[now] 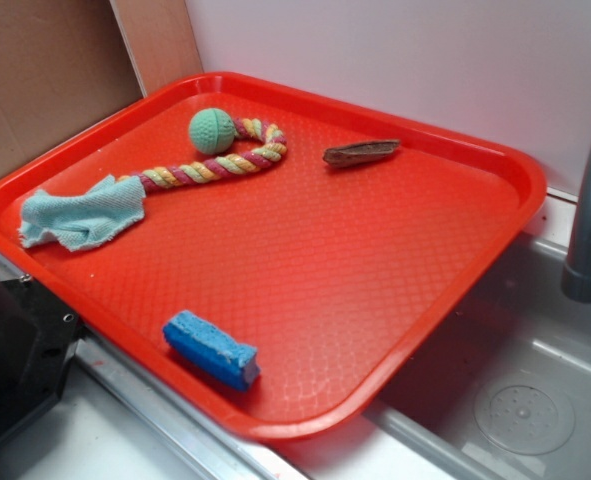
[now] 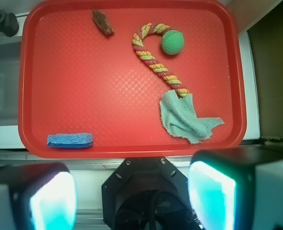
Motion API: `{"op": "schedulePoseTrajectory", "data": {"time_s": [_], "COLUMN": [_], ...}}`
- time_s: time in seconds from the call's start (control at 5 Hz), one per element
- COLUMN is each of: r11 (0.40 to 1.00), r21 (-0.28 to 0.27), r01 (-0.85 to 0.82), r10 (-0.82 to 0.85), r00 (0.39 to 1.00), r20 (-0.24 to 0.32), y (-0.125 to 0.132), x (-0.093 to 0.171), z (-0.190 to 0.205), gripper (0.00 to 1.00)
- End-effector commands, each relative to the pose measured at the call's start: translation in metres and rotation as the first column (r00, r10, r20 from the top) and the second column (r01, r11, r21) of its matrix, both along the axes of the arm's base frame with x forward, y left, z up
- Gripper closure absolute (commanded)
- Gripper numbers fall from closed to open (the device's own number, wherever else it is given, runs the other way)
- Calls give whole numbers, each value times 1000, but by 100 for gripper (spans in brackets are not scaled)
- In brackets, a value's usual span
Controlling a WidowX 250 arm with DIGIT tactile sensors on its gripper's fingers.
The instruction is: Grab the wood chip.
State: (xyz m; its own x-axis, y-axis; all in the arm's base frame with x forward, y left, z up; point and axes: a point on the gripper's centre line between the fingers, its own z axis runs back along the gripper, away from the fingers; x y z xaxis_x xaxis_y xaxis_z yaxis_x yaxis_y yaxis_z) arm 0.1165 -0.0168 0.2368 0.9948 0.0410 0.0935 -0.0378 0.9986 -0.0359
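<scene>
1. Gripper (image 2: 131,191) fingers (image 2: 52,201) are hanging spread apart, holding nothing, above the near rim of the red tray (image 2: 31,96).
2. Wood chip (image 2: 103,22) is lying at the tray's far side, near the twisted rope (image 2: 155,62).
3. Blue sponge (image 2: 70,140) is sitting by the near rim.

Red diamond-textured tray (image 1: 455,260); brown wood chip (image 1: 361,152); blue sponge (image 1: 211,349).

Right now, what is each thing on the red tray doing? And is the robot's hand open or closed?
wood chip: lying flat near the tray's far edge, untouched.
rope toy: curled in a hook, green ball at one end.
cloth: crumpled, over the rope's other end.
blue sponge: lying flat near the tray's front edge, alone.
red tray: resting level over the sink edge.
gripper: open, holding nothing, back from the tray.
</scene>
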Motion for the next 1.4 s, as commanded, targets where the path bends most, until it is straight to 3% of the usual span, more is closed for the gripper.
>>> {"op": "schedulePoseTrajectory", "data": {"time_s": [0.0,0.2,0.4,0.6,0.8,1.2], "r11": [1000,999,997,998,999,995], "r21": [0,18,-5,5,-43,24], "r01": [0,-45,-80,-57,-1,96], "r10": [0,44,80,54,13,-99], "r00": [1000,998,988,973,962,966], "r20": [0,50,129,224,274,240], "y": [0,7,10,3,-5,-24], "x": [0,31,56,106,138,194], "z": [0,-6,-14,-43,-67,-120], "gripper": [0,0,0,0,0,0]}}
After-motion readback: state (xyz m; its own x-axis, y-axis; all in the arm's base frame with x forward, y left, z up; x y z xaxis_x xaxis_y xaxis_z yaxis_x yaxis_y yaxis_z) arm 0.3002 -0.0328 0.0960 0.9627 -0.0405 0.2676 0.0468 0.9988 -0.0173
